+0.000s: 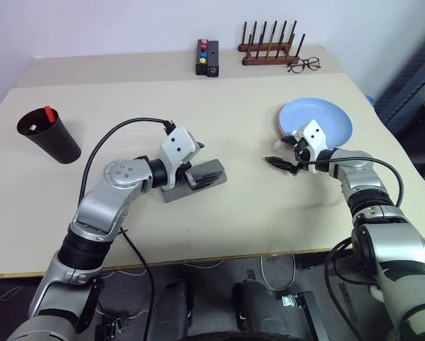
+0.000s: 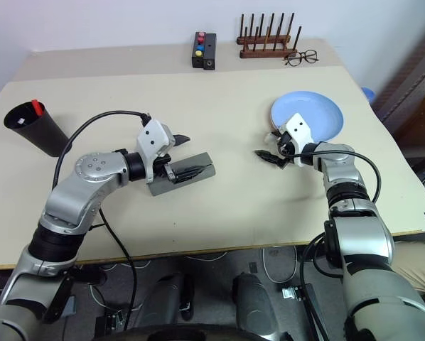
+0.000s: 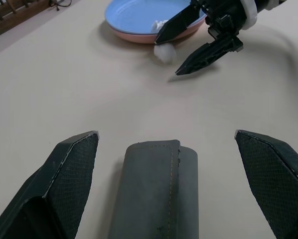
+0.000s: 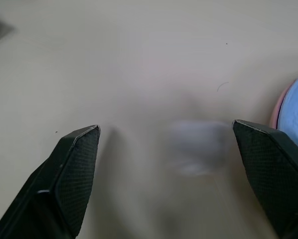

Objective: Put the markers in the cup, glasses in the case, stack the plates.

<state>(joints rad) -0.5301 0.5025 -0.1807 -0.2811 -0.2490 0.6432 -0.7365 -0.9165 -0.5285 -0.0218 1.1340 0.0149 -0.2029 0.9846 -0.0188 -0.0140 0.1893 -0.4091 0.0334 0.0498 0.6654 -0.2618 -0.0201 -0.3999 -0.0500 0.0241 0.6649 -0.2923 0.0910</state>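
Observation:
The grey case [image 1: 202, 179] lies closed at mid-table. My left gripper [image 3: 165, 133] is open, with one finger on each side of the case's near end. The glasses are at the back of the table. The light blue plate [image 1: 319, 119] rests on the pink plate [image 3: 139, 36] at the right. My right gripper [image 1: 282, 165] is open just in front of the plates, low over the table. A small white wad [image 3: 164, 51] lies by its fingertips. The dark cup [image 1: 50, 136] stands far left, and a red-capped marker [image 1: 49, 112] pokes out of it.
A black box with coloured buttons [image 1: 207, 57], a wooden peg rack [image 1: 271, 46] and wire-framed spectacles [image 1: 305, 65] sit along the back. The table's front edge [image 1: 198, 261] runs close below both arms. A black cable [image 1: 127, 128] loops over my left arm.

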